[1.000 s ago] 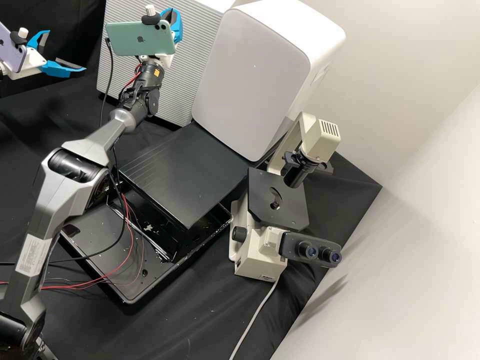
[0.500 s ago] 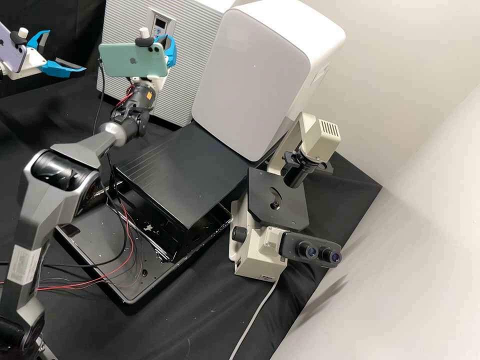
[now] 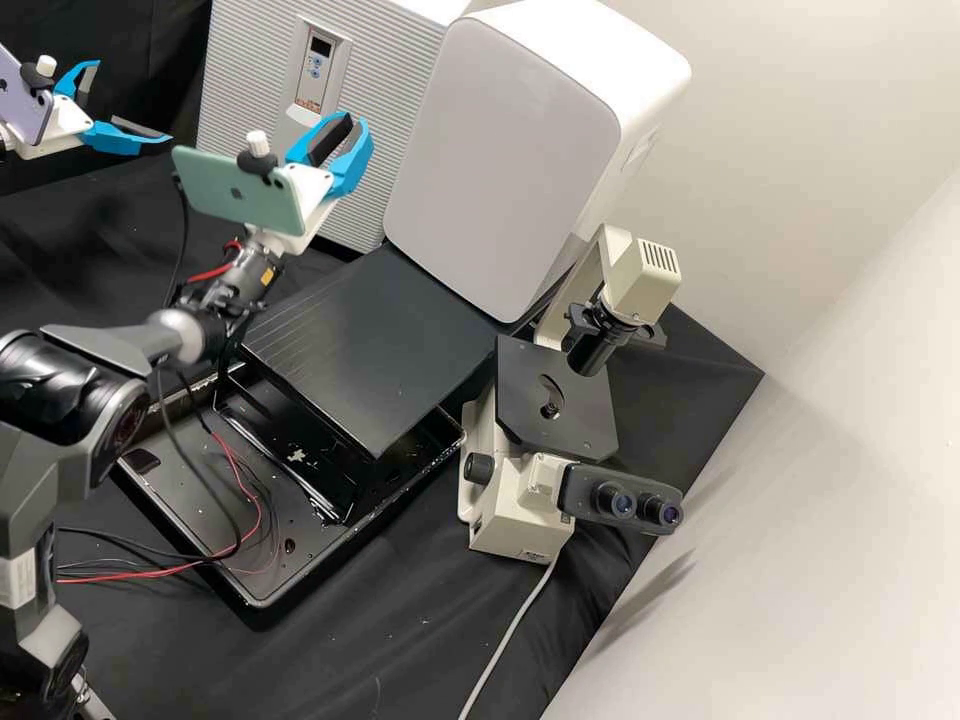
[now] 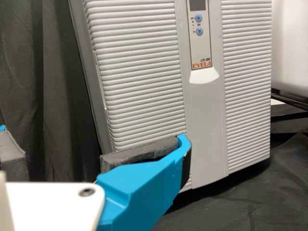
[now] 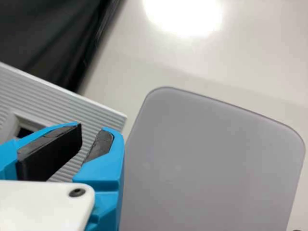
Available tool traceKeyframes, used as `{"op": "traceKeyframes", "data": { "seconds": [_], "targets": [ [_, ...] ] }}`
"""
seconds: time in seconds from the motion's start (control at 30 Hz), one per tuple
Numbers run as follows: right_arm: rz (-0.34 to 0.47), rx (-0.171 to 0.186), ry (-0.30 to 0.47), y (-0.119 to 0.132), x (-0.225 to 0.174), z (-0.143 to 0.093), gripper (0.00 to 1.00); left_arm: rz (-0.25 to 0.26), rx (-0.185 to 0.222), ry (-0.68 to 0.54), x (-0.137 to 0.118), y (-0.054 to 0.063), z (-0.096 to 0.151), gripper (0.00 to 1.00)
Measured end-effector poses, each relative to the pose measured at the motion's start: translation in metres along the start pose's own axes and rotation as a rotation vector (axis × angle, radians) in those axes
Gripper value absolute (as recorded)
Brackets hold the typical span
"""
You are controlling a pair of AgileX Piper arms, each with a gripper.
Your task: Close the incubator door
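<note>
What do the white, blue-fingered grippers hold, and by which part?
Nothing is held; the left gripper and the right gripper both stand open and empty.

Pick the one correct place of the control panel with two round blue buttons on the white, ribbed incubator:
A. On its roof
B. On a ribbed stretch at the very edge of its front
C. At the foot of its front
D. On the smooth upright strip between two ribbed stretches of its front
D: the control panel sits high on the smooth light-grey strip, with horizontal ribs on both sides.
</note>
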Motion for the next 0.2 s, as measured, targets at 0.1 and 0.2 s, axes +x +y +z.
{"op": "traceKeyframes", "data": {
  "seconds": [0.1,0.2],
  "targets": [
    [0.000,0.065,0.002,0.007,-0.016,0.008,1.00,0.000,0.000,0.000,0.000,0.000,0.000,1.00],
    [0.003,0.110,-0.018,0.016,-0.030,0.017,1.00,0.000,0.000,0.000,0.000,0.000,0.000,1.00]
  ]
}}
